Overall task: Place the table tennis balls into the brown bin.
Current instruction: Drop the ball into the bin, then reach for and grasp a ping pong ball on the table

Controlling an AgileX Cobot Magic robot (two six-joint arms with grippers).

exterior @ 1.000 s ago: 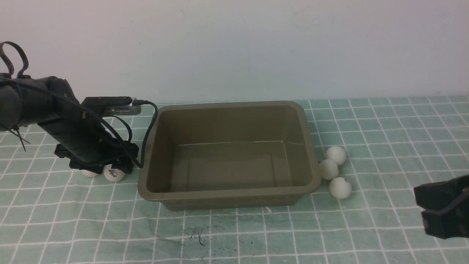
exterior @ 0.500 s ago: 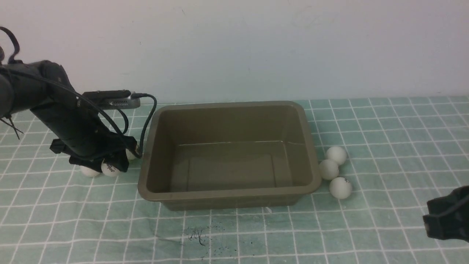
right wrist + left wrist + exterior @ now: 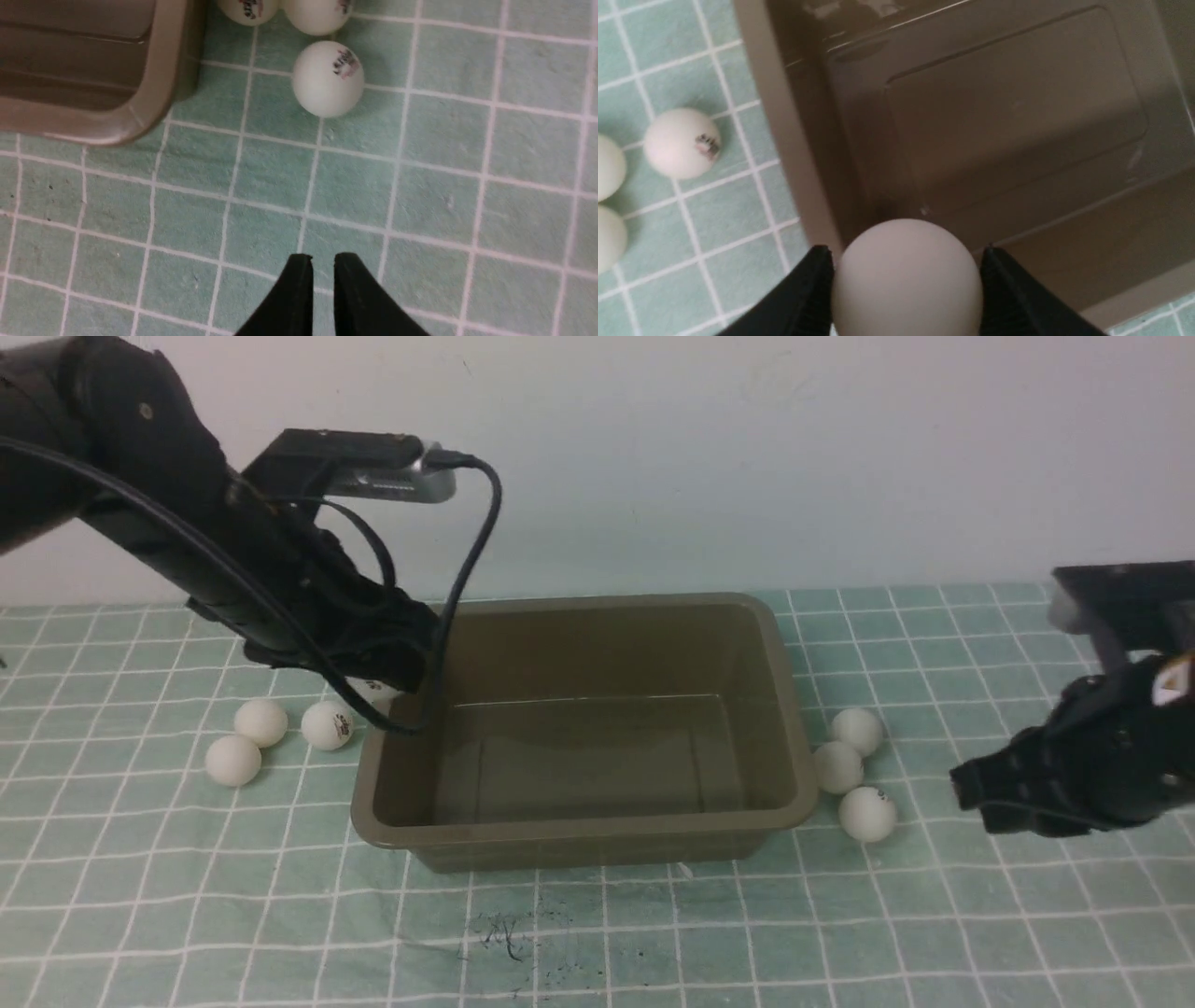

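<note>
Seemingly at the drop, the front view shows the left hand [image 3: 392,665] hanging over the left rim of the rectangular olive-brown plastic bin [image 3: 579,833]. It is pinching one small matte white table tennis ball [image 3: 378,690], whose underside peeps out below the black fingers; the bin looks bare inside. Three loose white balls [image 3: 260,721] lie on the desk [image 3: 140,896], which is spread with a green checked cloth, near the bin's left wall. Three others [image 3: 837,766] huddle just beside its right wall, with the right hand [image 3: 971,793] hovering near them and touching none. From the left wrist, the held ball [image 3: 906,284] sits squarely between the two black fingers [image 3: 808,294], gripped across its widest part, just inside the bin's rim [image 3: 770,116] and above the glossy floor. From the right wrist, the right hand [image 3: 323,257] has its fingers all but pressed together, a thin slit between the tips, pinching nothing. It points toward the nearest loose ball [image 3: 328,78], which lies apart from the bin's corner [image 3: 140,126]. Such a ball is probably very light, stiff-shelled, smooth and quick to roll, so a gentle squeeze across the middle should suit it. Once released it may bounce on the hard floor, though the walls look tall enough to keep it.
</note>
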